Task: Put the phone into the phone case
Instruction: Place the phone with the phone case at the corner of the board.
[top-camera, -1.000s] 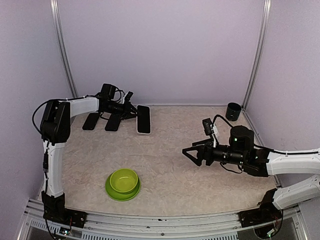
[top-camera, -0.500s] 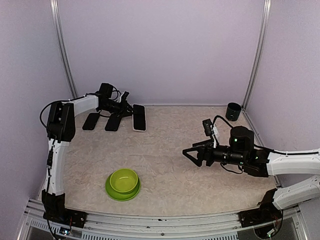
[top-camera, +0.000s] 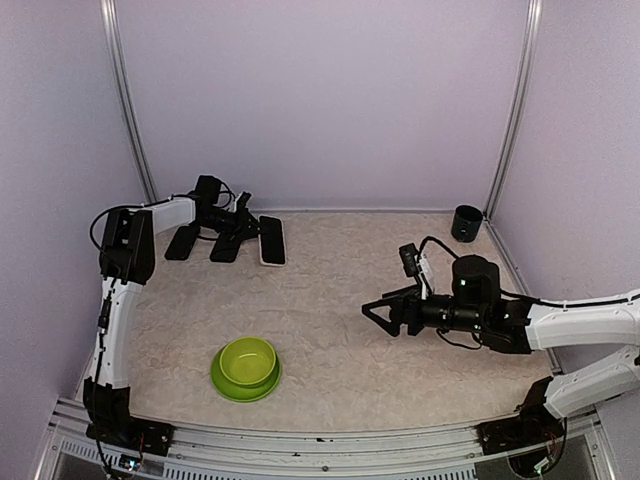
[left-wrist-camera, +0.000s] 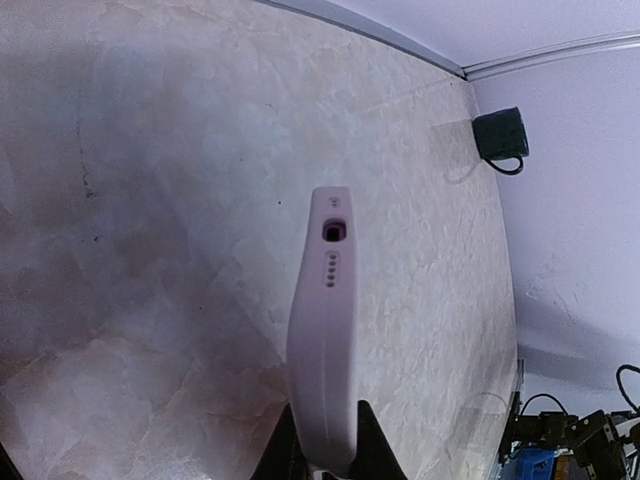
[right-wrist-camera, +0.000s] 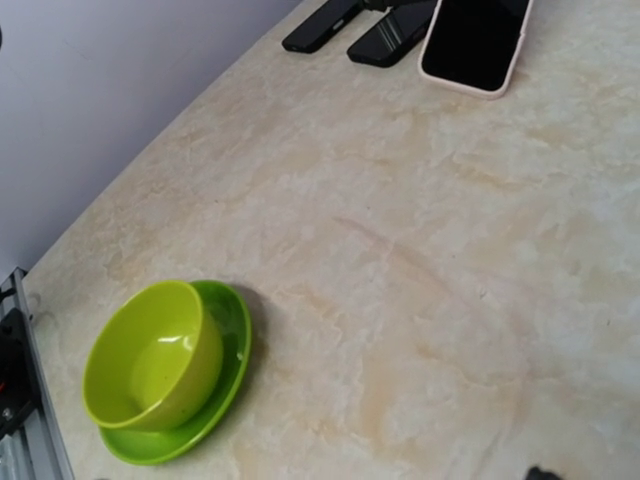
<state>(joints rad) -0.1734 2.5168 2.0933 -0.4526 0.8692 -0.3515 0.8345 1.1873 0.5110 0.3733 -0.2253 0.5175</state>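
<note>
A pale pink phone case (top-camera: 270, 241) is held above the back left of the table, a glossy black face filling it, which looks like the phone seated inside. My left gripper (top-camera: 247, 228) is shut on the case's left long edge. In the left wrist view the case (left-wrist-camera: 325, 330) runs away from the left gripper (left-wrist-camera: 326, 425), port holes at its far end. The right wrist view shows the case (right-wrist-camera: 474, 45) face up. My right gripper (top-camera: 374, 312) hovers open over the table's right-centre, holding nothing.
Two flat black slabs (top-camera: 183, 242) (top-camera: 225, 246) lie just left of the case, under the left arm. A green bowl (top-camera: 247, 360) on a green plate (top-camera: 240, 388) stands front left. A black cup (top-camera: 466, 222) is in the back right corner.
The left gripper has carried the case down and a little to the left, toward the black slabs. The right arm has eased slightly down, its jaws unchanged.
</note>
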